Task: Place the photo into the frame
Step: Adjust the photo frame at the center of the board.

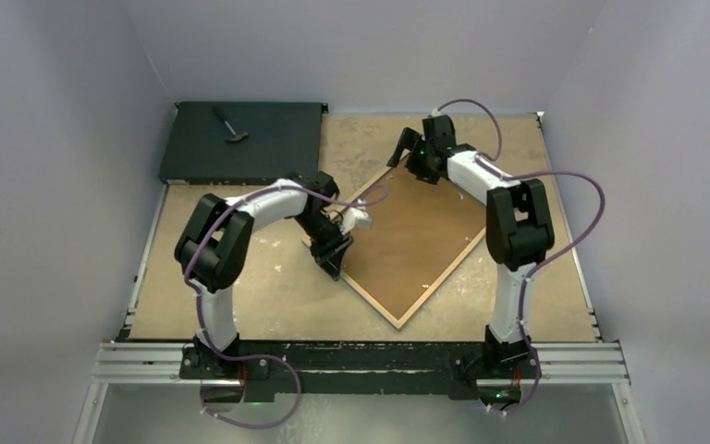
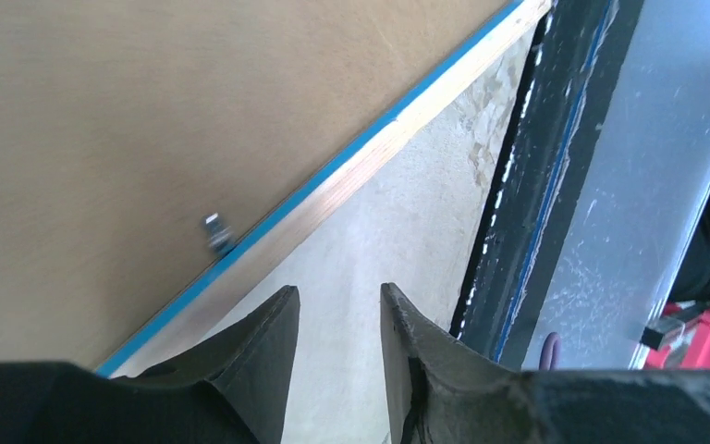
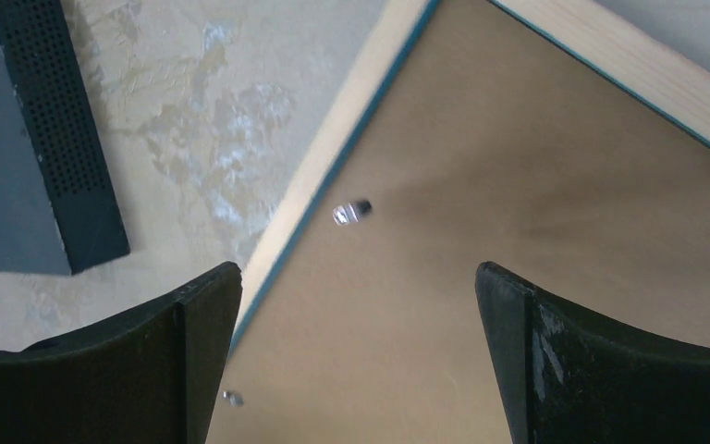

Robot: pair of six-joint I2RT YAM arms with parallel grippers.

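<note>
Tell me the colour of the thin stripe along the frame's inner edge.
Light blue stripe on the frame, clearest in the left wrist view.

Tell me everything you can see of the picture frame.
The frame is a thin rectangle lying flat on the table, back side up and turned corner-on like a diamond. Its rim looks like bare light wood with a light-blue inner edge. A brown fibreboard backing panel fills it, with small metal tabs along the rim. The left gripper is open beside its left edge; the right gripper is open over its far corner. Neither visibly touches it.
</note>
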